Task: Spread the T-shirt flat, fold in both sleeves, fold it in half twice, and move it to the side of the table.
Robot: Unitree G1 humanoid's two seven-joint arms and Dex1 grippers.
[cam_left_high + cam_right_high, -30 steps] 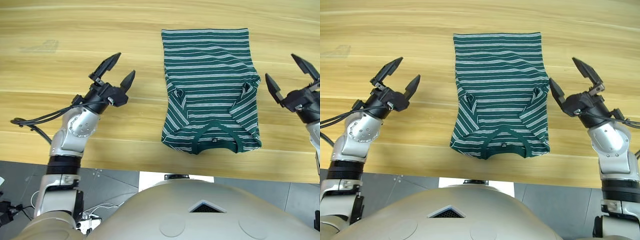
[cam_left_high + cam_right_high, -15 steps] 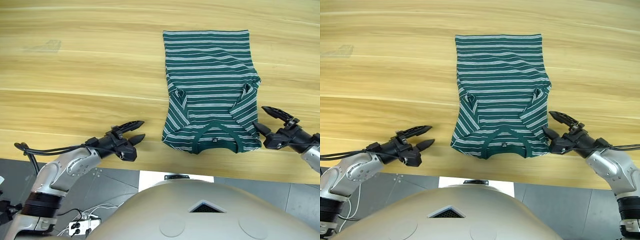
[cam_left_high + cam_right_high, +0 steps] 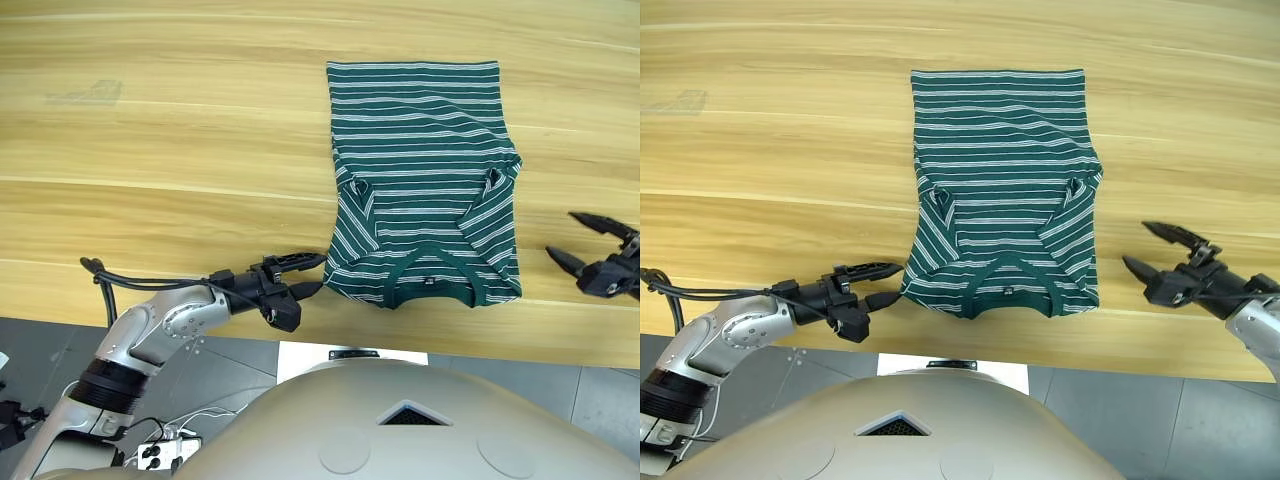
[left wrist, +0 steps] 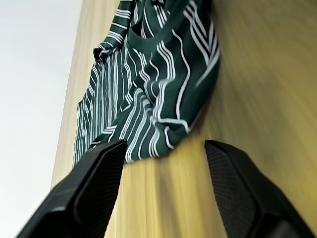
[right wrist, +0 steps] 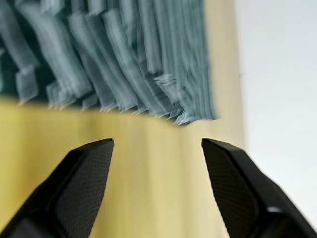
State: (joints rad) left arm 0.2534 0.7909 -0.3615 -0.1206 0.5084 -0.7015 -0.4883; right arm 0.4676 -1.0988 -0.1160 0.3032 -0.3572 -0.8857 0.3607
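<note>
Pretty clearly a robotics lab or test room, not anybody's home. Big pale wood-grain table [image 3: 150,150] with long plank lines, running out past both side edges of the head views. Below the near edge, dark grey floor tiles [image 3: 40,345], smooth and kinda industrial. Down by the near left corner, a white power strip [image 3: 160,453] lying loose on the floor, with thin wires [image 3: 215,412] trailing around it. Thick black cable [image 3: 125,283] looping bare over the near edge on the left side. Also a faint greyish rectangular mark [image 3: 85,92] on the wood toward the far left corner.
</note>
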